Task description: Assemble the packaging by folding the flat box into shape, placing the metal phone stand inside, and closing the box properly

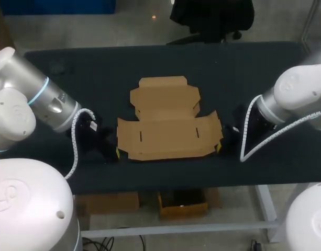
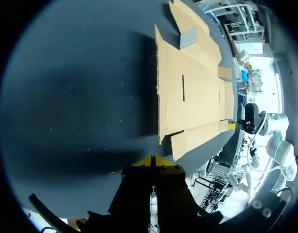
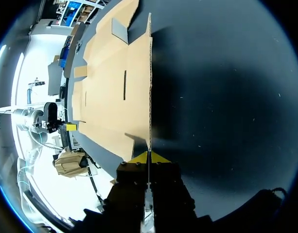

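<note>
Centrally on the black table [image 1: 254,68] lies the flat cardboard box [image 1: 168,128], unfolded, its flaps spread. Left gripper [image 2: 152,160] sits low at the box's left near corner, just beside the flap and apart from it, its fingers clenched together on nothing. Right gripper [image 3: 149,157] sits at the opposite near corner, fingers likewise pressed together; the box edge runs up to its tips, and whether it is pinched cannot be told.

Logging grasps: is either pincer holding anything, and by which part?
The left pincer holds nothing. The right pincer meets an edge of the flat box; whether it grips cannot be told.
</note>
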`<state>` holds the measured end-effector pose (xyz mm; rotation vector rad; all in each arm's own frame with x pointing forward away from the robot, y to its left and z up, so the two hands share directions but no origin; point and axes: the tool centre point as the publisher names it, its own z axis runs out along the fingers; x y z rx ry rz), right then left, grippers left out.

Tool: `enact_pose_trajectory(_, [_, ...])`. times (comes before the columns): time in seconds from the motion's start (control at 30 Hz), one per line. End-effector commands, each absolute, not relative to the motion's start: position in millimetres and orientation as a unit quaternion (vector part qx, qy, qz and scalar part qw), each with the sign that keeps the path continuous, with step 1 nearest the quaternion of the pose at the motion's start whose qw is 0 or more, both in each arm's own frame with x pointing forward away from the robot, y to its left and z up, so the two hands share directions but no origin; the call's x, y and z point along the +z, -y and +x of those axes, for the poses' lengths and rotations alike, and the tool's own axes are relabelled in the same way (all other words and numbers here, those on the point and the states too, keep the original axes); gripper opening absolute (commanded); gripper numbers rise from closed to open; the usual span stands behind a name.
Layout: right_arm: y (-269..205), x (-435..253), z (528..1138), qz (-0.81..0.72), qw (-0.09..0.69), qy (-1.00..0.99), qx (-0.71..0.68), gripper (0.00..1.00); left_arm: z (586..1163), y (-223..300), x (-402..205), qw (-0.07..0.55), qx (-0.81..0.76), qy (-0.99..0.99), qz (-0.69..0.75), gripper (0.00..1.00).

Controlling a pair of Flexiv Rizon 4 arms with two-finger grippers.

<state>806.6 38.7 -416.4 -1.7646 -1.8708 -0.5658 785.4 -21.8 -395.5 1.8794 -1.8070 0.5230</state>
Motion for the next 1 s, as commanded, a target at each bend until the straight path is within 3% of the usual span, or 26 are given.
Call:
enact_pose_trajectory(0.03, [-41.9,-417.2,807.1,-0.649,0.251,0.687,-0.211,0.00,787.8,27.6,-404.7,0.241,0.191,0.659,0.686,0.00])
enact_pose_trajectory(1.0, [-52.5,-425.2,815.4,-0.663,0.248,0.673,-0.212,0.00,790.5,43.9,-414.4,0.251,0.196,0.653,0.687,0.00])
